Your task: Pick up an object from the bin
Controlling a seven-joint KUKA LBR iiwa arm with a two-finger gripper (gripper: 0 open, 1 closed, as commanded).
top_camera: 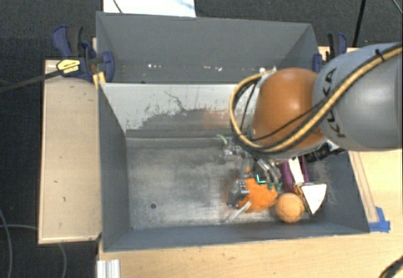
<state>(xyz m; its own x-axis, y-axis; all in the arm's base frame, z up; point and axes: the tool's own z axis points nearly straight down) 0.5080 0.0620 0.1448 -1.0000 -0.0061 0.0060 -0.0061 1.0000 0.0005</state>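
Note:
My gripper point(244, 187) is low in the bin's front right part, under the arm's orange dome. Its tip sits at the left edge of a crumpled bright orange thing point(261, 197) with a small teal bit on top. Whether it touches or holds that thing is hidden. Just right of it lies a tan, egg-like ball point(289, 208). Beyond the ball rests a white wedge-shaped piece point(315, 197) with a brown edge. A purple stick-like thing point(289, 173) leans behind them, partly covered by the arm.
The arm and its cables come in from the right and cover the bin's right rear part. The bin's bare, scuffed floor stretches to the left of the gripper. All the loose things lie close to the front right wall.

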